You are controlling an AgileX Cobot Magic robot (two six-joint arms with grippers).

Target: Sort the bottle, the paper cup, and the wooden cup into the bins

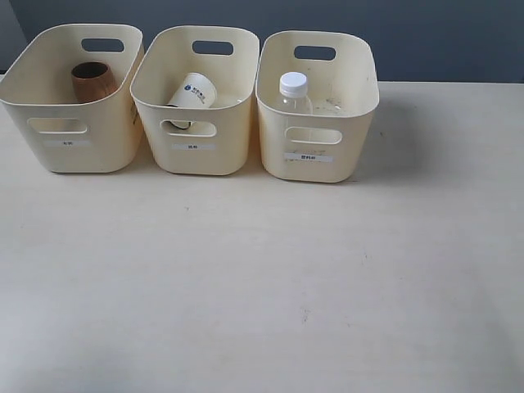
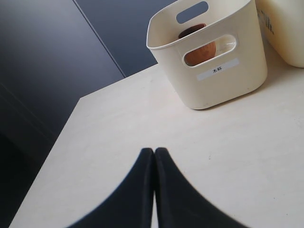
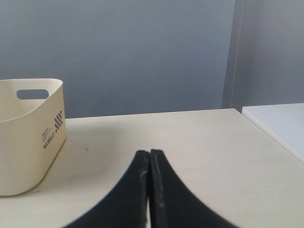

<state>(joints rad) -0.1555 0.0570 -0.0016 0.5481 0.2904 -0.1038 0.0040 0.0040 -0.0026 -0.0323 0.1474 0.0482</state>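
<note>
Cream-yellow bins (image 1: 195, 155) stand in a row at the back of my table (image 1: 262, 278), three of them, side by side and almost touching. Each one has a thing in it now. The wooden cup (image 1: 92, 80) sits in the bin on the left, tipped a bit against the wall. I can see its brown side through the handle hole from my left wrist camera too. The paper cup (image 1: 195, 90) lies tilted in the middle bin, with its little dark logo facing up. The bottle (image 1: 295, 90) stands up straight in the bin on the right, and its white cap pokes up near the rim.

I think each bin has its own label so that one kind of thing goes in each, and that looks done. To me the sorting is finished.

My left hand (image 2: 154, 153) is pressed closed with nothing in it, low over the bare table near the left bin. My right hand (image 3: 149, 154) is pressed closed and empty too, off to the side of the right bin. Neither hand shows in the wide view, so both are pulled back out of the way.
</note>
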